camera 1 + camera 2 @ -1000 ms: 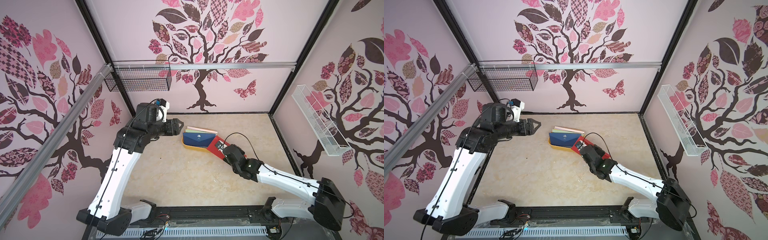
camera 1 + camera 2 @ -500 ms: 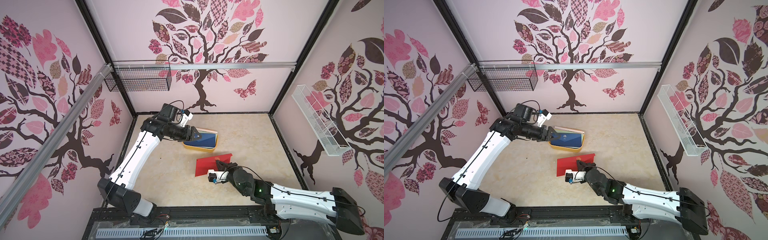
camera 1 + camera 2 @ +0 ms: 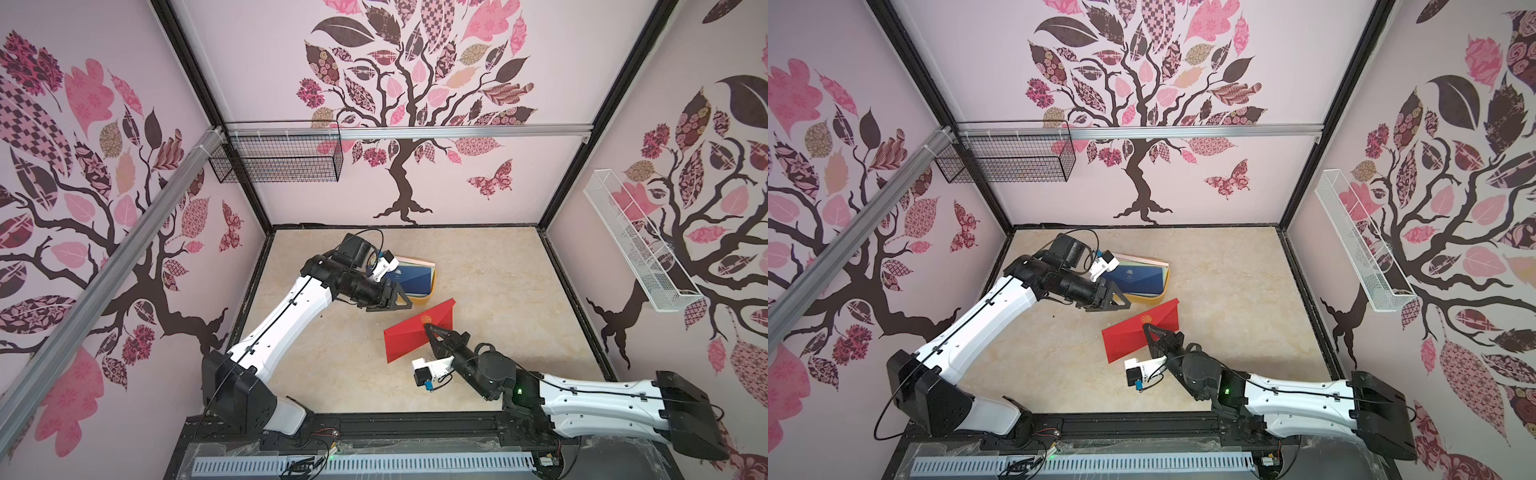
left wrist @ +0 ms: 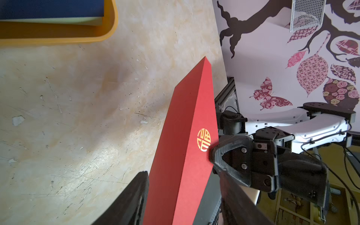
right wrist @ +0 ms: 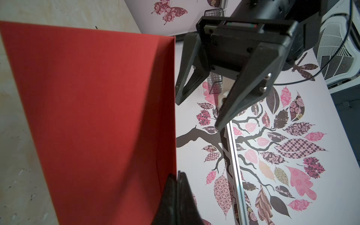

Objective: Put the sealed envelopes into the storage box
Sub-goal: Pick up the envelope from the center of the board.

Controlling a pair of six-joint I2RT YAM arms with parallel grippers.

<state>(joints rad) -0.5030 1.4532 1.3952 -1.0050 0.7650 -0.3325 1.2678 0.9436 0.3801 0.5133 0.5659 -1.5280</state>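
Nearest the front, the right gripper (image 3: 429,329) has its jaws pressed together on the edge of the red envelope (image 3: 415,338), pinching it just beside the round gold emblem (image 4: 204,139). The envelope is stiff matte paper with a fine grain. It is held up on a slant above the worktop (image 3: 498,291), and the right wrist view shows its plain face bowing slightly. The black fingers (image 5: 175,196) are wedge-shaped, with an open triangular cut-out in each.

Just beyond, the left gripper (image 3: 405,304) points at the envelope's far end with its jaws clearly apart and holding nothing. In the left wrist view the red sheet sits in the gap between them; whether either finger touches it I cannot tell. The worktop is a beige marble-look surface, scuffed and scratched.

Behind the left gripper sits the storage box (image 3: 424,297), a shallow yellow-orange plastic tub with rounded corners. It holds a flat stack topped by a navy envelope (image 3: 409,276), with a pale green one (image 4: 58,20) showing under it.

A black wire basket (image 3: 282,162) hangs on the far wall, and a white mesh tray (image 3: 636,245) on the side wall.
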